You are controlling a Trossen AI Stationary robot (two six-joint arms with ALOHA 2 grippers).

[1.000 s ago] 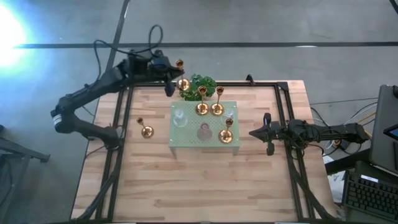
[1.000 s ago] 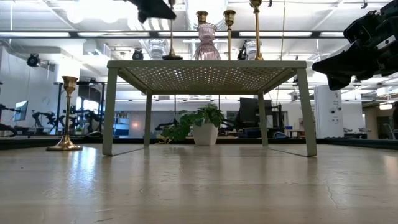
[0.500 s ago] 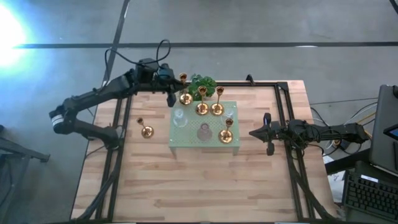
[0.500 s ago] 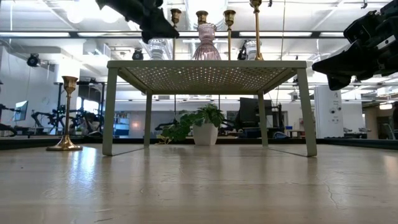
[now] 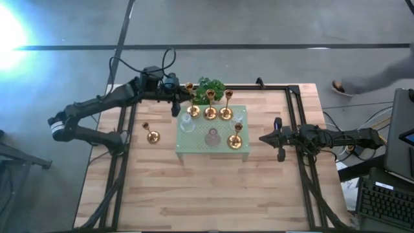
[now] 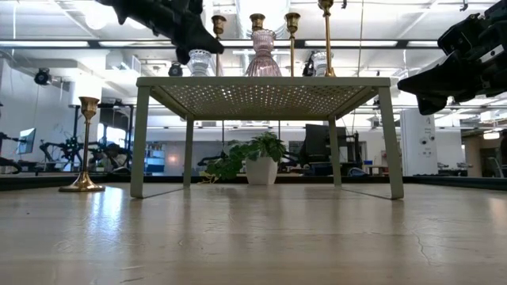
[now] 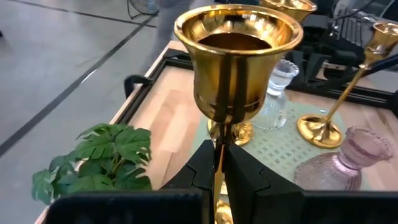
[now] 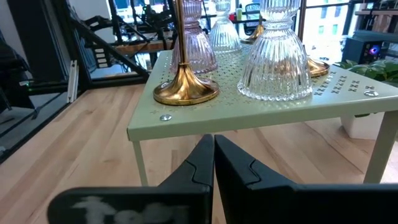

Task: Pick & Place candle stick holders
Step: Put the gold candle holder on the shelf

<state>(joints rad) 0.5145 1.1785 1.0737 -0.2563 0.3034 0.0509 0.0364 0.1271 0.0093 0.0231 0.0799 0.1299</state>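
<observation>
The left gripper (image 7: pixel 219 163) pinches a gold candle holder (image 7: pixel 238 56) by its stem (cup upright above the fingers), over the green stand's (image 5: pixel 194 144) back-left corner. The right gripper (image 5: pixel 264 138), fingers pressed together, waits beside the stand.

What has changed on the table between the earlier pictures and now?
The left gripper, jaws shut on a brass holder, has lowered it towards the back-left corner of the pale green stand, beside the plant. The right gripper, the other holders on the stand and the lone holder on the table stayed put.
</observation>
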